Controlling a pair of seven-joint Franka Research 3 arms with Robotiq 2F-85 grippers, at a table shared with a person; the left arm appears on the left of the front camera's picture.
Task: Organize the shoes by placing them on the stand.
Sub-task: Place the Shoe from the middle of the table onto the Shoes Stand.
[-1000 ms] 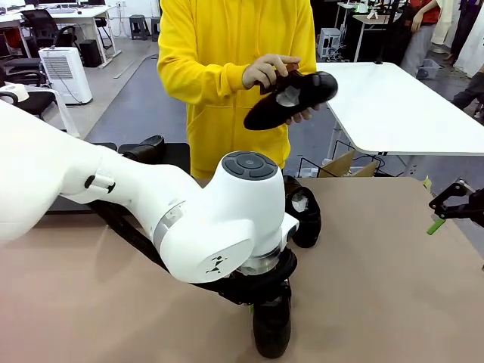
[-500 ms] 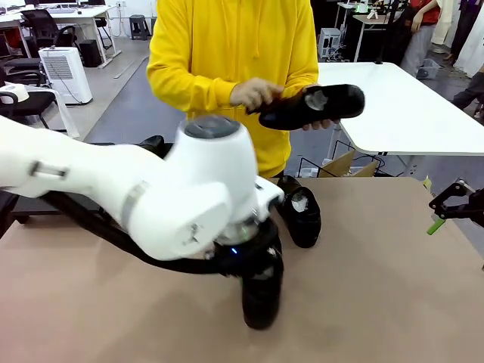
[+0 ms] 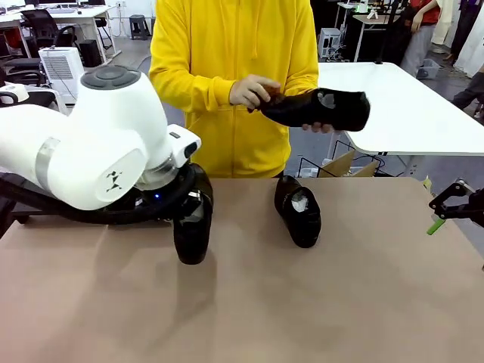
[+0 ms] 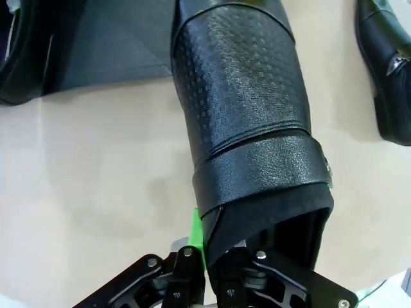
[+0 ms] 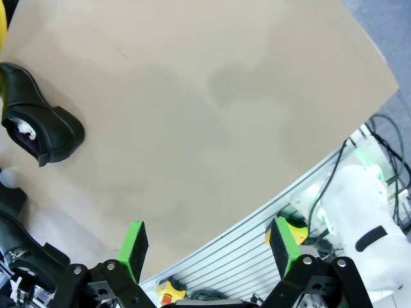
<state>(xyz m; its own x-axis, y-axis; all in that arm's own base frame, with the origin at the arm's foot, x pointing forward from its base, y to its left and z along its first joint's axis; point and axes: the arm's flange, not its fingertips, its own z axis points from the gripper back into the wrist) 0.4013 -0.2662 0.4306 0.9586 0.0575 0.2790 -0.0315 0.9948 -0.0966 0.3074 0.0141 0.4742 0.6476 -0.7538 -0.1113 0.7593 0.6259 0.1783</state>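
Leather, glossy and pin-punched, hangs toe-down from my left jaws, which are clamped on the rim of a strapped shoe over the beige tabletop, far left. The matte mesh stand lies far-left of its toe. A paper-stuffed second shoe lies mid-tabletop. A person's hand holds a third shoe beyond the far edge. My right jaws stand wide apart at the right.

front: faces person across table | wrists: look down — share lying shoe
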